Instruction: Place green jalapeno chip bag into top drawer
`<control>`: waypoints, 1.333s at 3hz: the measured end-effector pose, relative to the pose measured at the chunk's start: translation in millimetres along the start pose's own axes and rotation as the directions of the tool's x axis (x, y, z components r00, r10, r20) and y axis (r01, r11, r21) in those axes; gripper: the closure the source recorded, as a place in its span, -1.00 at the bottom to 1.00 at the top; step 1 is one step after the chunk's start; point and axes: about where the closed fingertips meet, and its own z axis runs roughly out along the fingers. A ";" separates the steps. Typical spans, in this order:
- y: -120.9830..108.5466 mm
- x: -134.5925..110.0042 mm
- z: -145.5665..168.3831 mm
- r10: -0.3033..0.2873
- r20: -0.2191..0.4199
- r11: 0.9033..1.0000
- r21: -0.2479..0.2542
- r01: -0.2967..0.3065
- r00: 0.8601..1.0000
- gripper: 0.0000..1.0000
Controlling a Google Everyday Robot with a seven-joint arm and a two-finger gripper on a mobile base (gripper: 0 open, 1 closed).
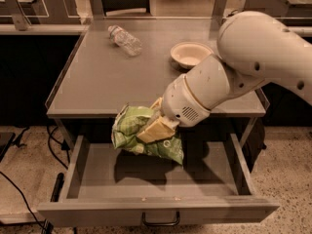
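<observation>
The top drawer (pixel 97 211) stands open nearest the camera, ready to receive. Above its left-centre hangs the green jalapeno chip bag (pixel 127 125), pinched in the robot's hand (pixel 152 130), seemingly held clear of the walls for a clean drop. Beyond, the table (pixel 102 84) carries a bowl (pixel 191 54) and, far left, a toppled bottle (pixel 126 39).

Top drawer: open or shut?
Open: top drawer pulled out, floor showing; pincer holds green jalapeno chip bag above it.

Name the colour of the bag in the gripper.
Light and dark green with white patches, camera view; gripper holds the bag over the top drawer.
</observation>
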 end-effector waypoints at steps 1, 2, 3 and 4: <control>0.5 12.5 3.9 0.011 -0.027 1.000 -0.009 -0.012 1.000 1.00; 9.5 50.7 22.9 0.020 -0.065 1.000 0.021 -0.019 0.998 1.00; 10.3 83.5 44.0 0.009 -0.076 0.997 0.076 -0.004 0.997 1.00; 10.6 83.3 44.2 0.007 -0.078 0.997 0.077 -0.001 0.997 1.00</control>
